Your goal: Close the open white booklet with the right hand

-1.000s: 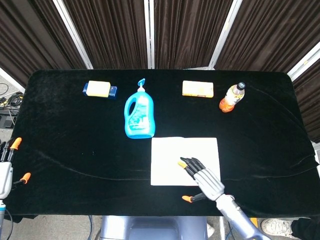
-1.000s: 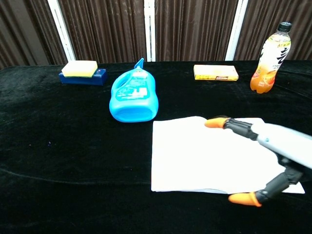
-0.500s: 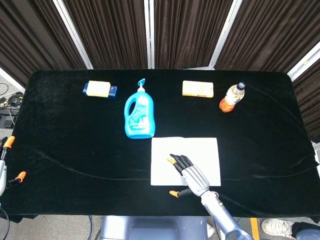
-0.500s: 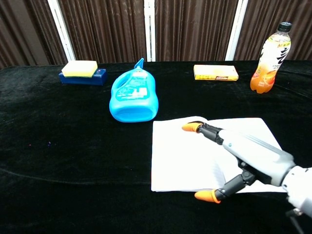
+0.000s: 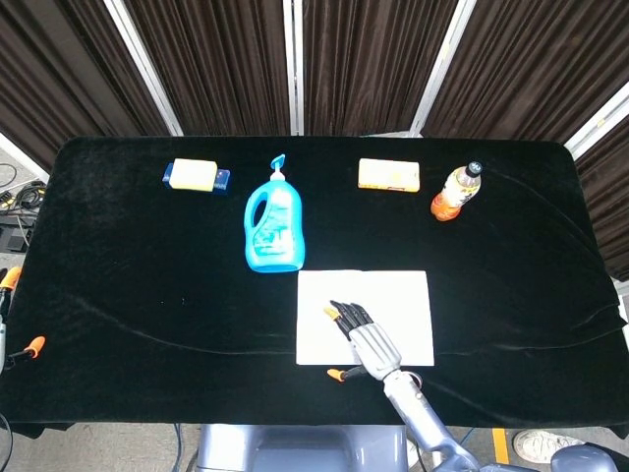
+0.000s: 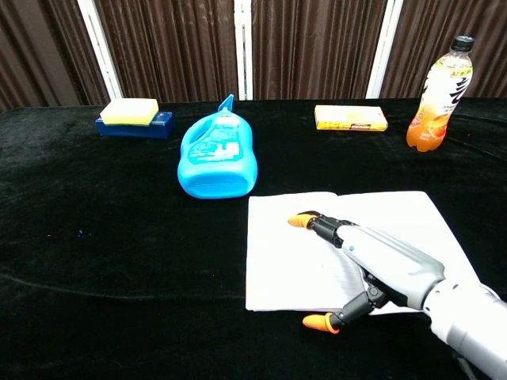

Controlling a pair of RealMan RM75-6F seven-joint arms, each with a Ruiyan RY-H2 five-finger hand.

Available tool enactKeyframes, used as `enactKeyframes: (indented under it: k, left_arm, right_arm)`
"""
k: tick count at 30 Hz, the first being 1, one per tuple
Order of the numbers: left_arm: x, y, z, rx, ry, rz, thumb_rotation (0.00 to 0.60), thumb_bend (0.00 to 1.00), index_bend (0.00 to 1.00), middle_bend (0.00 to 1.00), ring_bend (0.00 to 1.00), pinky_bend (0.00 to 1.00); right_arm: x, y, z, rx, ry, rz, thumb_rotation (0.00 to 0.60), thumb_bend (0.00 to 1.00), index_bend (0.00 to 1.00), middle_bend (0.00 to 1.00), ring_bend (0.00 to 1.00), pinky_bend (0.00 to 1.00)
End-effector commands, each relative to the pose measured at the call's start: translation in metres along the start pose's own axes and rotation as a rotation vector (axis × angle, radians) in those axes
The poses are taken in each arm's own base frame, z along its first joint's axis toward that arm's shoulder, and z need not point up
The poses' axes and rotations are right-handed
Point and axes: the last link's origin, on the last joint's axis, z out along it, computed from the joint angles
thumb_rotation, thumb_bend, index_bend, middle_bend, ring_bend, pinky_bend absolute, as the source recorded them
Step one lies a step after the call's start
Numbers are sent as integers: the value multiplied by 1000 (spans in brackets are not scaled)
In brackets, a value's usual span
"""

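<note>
The white booklet lies flat on the black table, near the front edge, right of centre. My right hand rests palm down on its left half, fingers spread and pointing away from me, thumb out over the front edge. It holds nothing. My left hand shows only as orange fingertips at the far left edge of the head view; its pose is unclear.
A blue detergent bottle lies just behind the booklet's left corner. Further back are a yellow sponge on a blue block, a yellow box and an orange drink bottle.
My right hand has moved left and down onto the booklet, from its right half to its left half. My left hand has drawn further out of view at the left edge.
</note>
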Motion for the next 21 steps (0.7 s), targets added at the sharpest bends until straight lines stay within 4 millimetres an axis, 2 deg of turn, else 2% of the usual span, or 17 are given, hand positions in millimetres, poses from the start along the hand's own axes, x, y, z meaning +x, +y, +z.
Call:
enactKeyframes:
  k: [1, 10, 21]
  left_arm:
    - [0, 0, 0, 1, -2, -2, 600, 216, 0, 0, 0, 0]
    - [0, 1, 1, -1, -8, -7, 600, 217, 0, 0, 0, 0]
    - [-1, 3, -1, -11, -14, -14, 600, 216, 0, 0, 0, 0]
  right_arm:
    - [-5, 2, 4, -17, 7, -25, 600, 49, 0, 0, 0, 0]
    - [-6, 7, 9, -38, 125, -104, 600, 81, 0, 0, 0, 0]
    - [-4, 11, 10, -57, 278, -108, 600, 256, 0, 0, 0, 0]
